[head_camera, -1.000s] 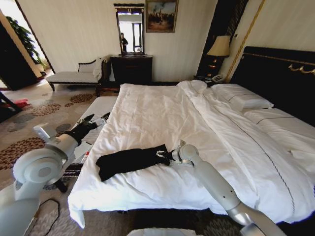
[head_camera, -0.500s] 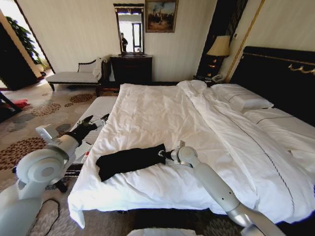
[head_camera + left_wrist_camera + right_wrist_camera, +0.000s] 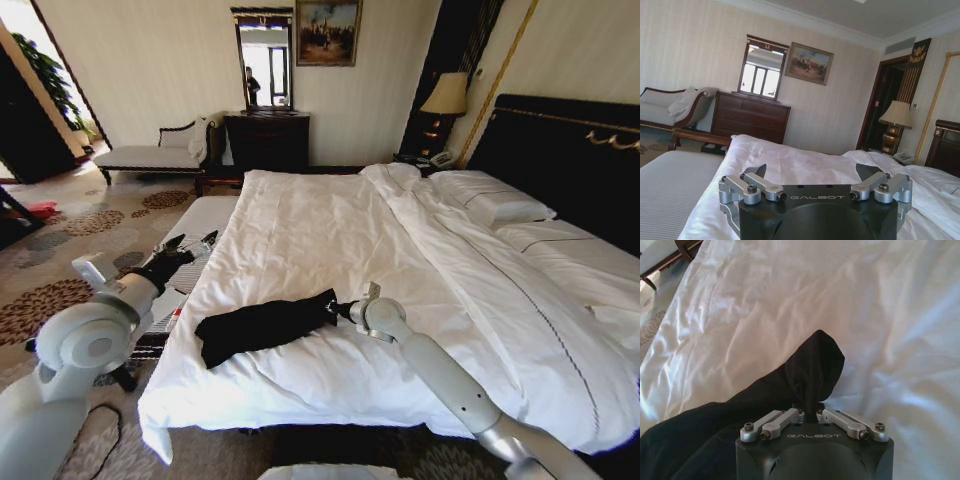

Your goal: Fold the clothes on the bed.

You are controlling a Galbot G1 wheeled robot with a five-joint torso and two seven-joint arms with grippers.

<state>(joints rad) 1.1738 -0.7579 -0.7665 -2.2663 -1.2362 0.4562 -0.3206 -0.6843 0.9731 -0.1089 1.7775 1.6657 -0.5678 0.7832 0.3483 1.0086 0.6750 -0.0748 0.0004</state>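
Pinching T-shirt [image 3: 262, 327]: right pincer [image 3: 343, 311] | bed [image 3: 330, 230] | bench [image 3: 195, 225] alongside

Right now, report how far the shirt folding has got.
Done: the black T-shirt lies in a narrow band on the bed. In hand: the right gripper, jaws closed on the shirt's edge. The left gripper waits open off the bedside. Left: no compact final fold shows yet.

open duvet [image 3: 330, 230] all round, bench [image 3: 205, 215] leftward
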